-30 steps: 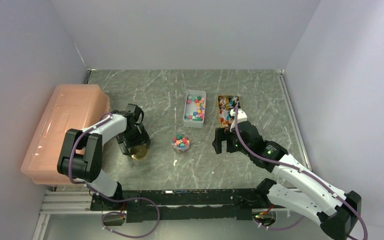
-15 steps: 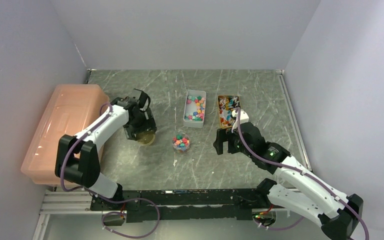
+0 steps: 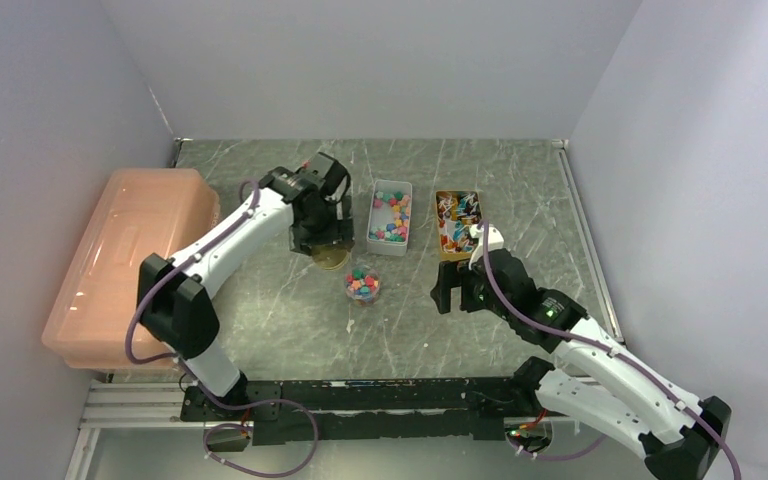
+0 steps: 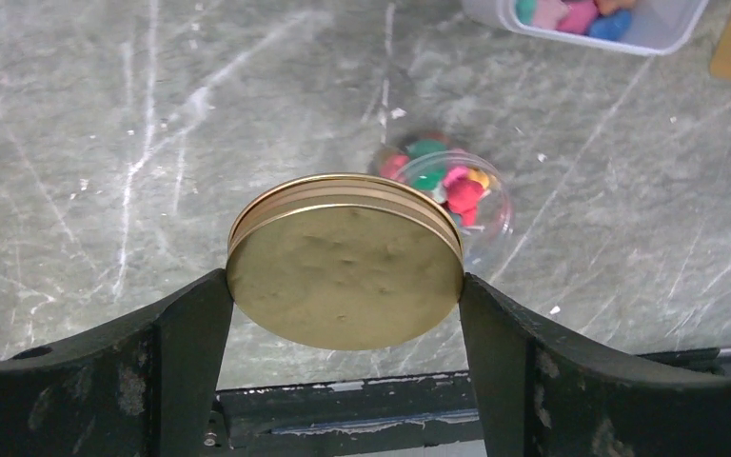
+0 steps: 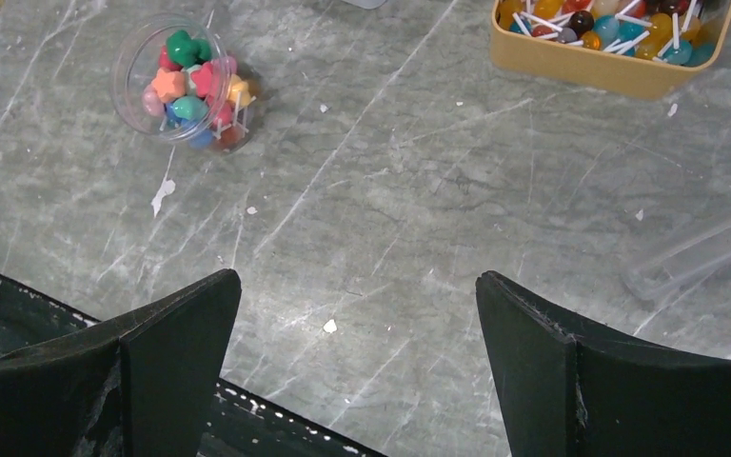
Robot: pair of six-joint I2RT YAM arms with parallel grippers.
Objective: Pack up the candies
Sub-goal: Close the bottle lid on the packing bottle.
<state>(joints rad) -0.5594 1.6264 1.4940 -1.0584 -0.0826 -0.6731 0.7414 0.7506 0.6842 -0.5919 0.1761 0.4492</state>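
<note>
Task item: candies (image 3: pixel 362 283), small and mixed in colour, heaped in a clear jar (image 3: pixel 362 287) standing open-mouthed on the bench (image 3: pixel 520 190); more lie loose in a white tray (image 3: pixel 391 216) beyond the jar.
Left end effector (image 4: pixel 345 290): spread wide and clamped across the rim of a gold lid (image 4: pixel 345 262), one finger on each side of the disc; lid carried clear of the bench.
Right end effector (image 5: pixel 357 314): jaws wide apart, holding nothing, hanging over bare bench.
Key relation: from the left end effector the jar lies just ahead and a little to the right, partly hidden behind the lid's far edge in the left wrist view.
Jar axis: upright, mouth facing up; the lid's face looks somewhat tilted against it.
Nearer arm: left, with the lid close beside the jar; the right stands further off on the jar's opposite side.
Judged step: bringing the lid over the mouth, which calls for centring and levelling it.
Other stock: tan tray of lollipops (image 5: pixel 609 43); pink lidded bin (image 3: pixel 125 260) at the bench's left edge.
</note>
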